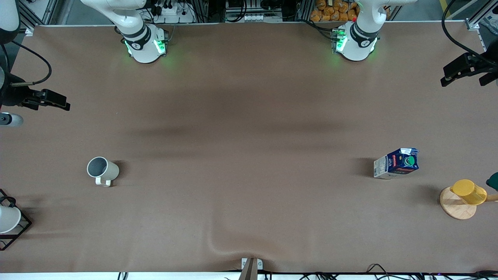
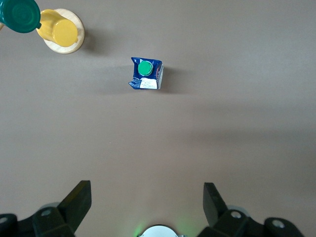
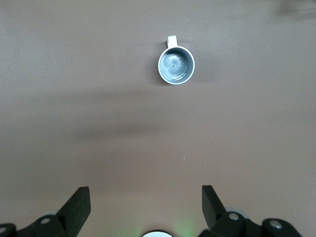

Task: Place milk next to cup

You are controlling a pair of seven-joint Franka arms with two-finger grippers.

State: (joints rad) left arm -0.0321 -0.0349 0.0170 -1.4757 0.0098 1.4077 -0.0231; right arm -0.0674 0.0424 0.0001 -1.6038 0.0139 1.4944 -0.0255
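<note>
Milk carton stands upright on the brown table toward the left arm's end, long axis vertical, gable top and green round cap facing up. It is dark blue with a red label band, a whitish base, and white print on one side that is too small to read. The cup, an off-white mug with grey inside, stands upright and mouth up toward the right arm's end, well apart from the milk, its small loop handle pointing toward the front camera. Left gripper hangs high over bare table at the left arm's end, fingers spread wide, holding nothing. Right gripper hangs high over bare table at the right arm's end, fingers also wide, empty. A yellow cup hangs on a wooden mug stand with a round base, nearer the front camera than the milk. A white cup sits in a black wire rack at the right arm's end, partly cut off at the edge.
</note>
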